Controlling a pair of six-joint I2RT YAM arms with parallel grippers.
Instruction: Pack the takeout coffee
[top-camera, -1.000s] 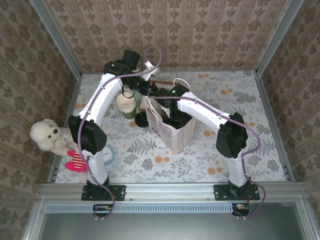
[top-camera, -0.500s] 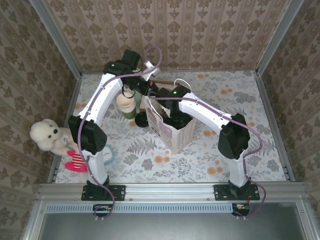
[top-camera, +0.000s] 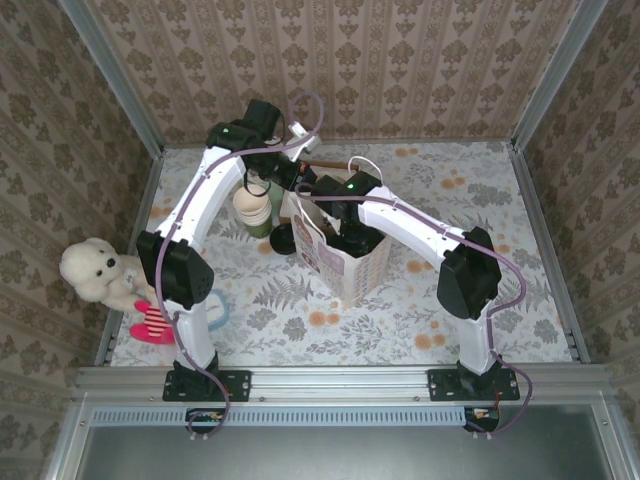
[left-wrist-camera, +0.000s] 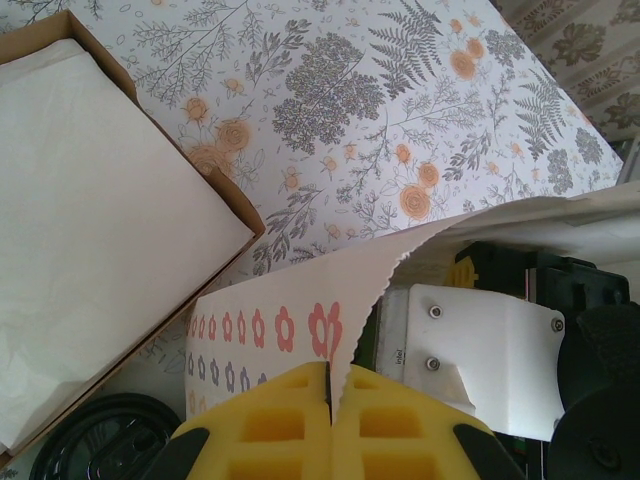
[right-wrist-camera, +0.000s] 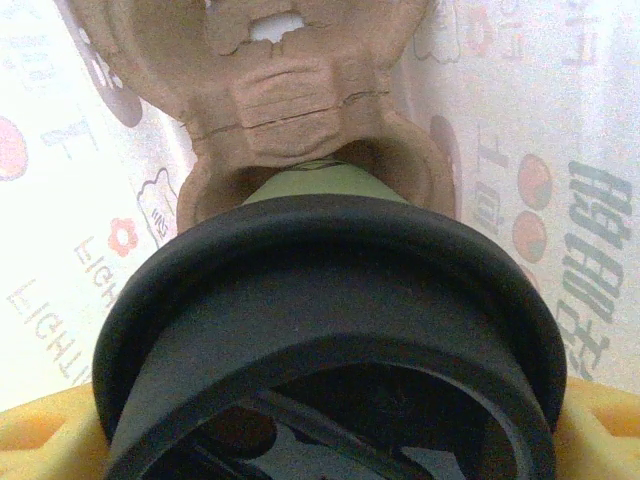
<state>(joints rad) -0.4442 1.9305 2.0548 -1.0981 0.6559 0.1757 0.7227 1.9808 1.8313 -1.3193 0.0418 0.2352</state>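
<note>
Right pincer (right-wrist-camera: 330, 445) grasps the takeout coffee (right-wrist-camera: 330, 290) inside the bag (left-wrist-camera: 265, 325), at the pulp carrier (right-wrist-camera: 300, 90); left pincer (left-wrist-camera: 330, 405) clenched on the bag's rim. Seating looks nearly done; release is left.

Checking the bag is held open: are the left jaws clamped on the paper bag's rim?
Yes, the left wrist view shows the left jaws shut with the serrated rim of the paper bag pinched between them.
</note>
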